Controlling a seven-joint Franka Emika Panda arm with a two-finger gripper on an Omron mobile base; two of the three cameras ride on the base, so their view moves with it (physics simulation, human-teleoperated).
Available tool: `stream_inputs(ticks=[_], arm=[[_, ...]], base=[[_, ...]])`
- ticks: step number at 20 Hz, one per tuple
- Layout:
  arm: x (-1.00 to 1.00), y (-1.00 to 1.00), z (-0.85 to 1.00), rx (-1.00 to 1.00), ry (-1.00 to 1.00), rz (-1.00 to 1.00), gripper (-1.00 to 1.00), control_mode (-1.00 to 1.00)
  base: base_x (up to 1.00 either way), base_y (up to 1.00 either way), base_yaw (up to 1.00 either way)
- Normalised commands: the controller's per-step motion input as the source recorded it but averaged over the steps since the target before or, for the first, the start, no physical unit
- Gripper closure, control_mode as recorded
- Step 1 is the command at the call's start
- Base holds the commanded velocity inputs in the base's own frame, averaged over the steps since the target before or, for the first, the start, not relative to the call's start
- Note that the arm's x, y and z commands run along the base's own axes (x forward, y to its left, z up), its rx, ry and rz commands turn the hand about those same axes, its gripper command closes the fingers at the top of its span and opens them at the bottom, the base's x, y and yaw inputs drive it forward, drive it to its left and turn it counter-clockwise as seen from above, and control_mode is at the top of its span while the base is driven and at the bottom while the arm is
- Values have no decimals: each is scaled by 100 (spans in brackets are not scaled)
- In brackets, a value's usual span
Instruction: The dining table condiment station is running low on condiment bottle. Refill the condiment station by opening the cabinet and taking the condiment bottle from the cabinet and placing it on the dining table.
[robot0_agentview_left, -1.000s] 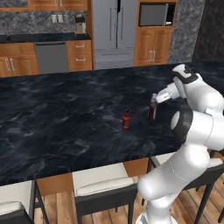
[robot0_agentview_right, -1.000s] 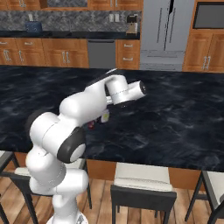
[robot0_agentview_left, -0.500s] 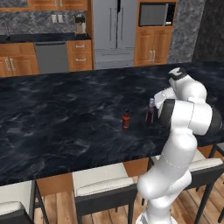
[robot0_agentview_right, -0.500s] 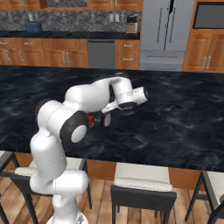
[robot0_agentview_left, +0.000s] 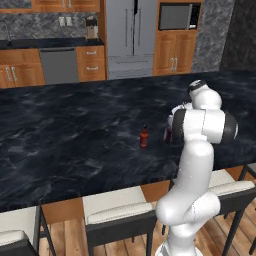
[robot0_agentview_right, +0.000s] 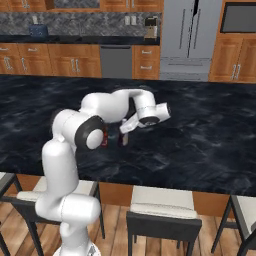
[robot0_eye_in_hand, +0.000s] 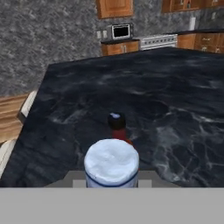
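Note:
The condiment bottle (robot0_eye_in_hand: 111, 162), dark-bodied with a white cap, sits close under the hand camera. My gripper (robot0_agentview_right: 125, 132) is shut on it, low over the black marble dining table (robot0_agentview_left: 75, 125). In the left base view the condiment bottle (robot0_agentview_left: 168, 134) peeks out beside my forearm. A small red bottle with a dark cap (robot0_agentview_left: 144, 136) stands on the table just beside it. In the hand view the red bottle (robot0_eye_in_hand: 117, 127) rises right behind the held one. My elbow partly hides the red bottle (robot0_agentview_right: 104, 138) in the right base view.
Cushioned stools (robot0_agentview_left: 115, 210) (robot0_agentview_right: 165, 202) line the near edge of the table. The dining table (robot0_eye_in_hand: 175, 100) ends at stools and the wooden floor (robot0_eye_in_hand: 28, 105) on the left of the hand view. Wooden base cabinets and a steel fridge (robot0_agentview_left: 130, 35) stand far behind.
My elbow has swung round in front of the hand. The gripper has come slightly down and toward the red bottle with the condiment bottle in it.

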Motion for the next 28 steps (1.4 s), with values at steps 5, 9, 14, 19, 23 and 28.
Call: stream_inputs(ticks=[5, 9, 14, 19, 23, 28], arm=[[27, 2, -32, 0, -7, 11, 100, -100], [28, 6, -35, 0, -5, 11, 100, -100], [28, 10, -35, 0, -5, 10, 100, -100], [25, 14, -36, 0, -5, 10, 100, -100], [23, 18, -36, 0, -6, 9, 100, -100], [14, 13, -36, 0, -6, 9, 100, -100]], base=[[0, 0, 0], [0, 0, 0], [0, 0, 0], [0, 0, 0], [0, 0, 0], [0, 0, 0]])
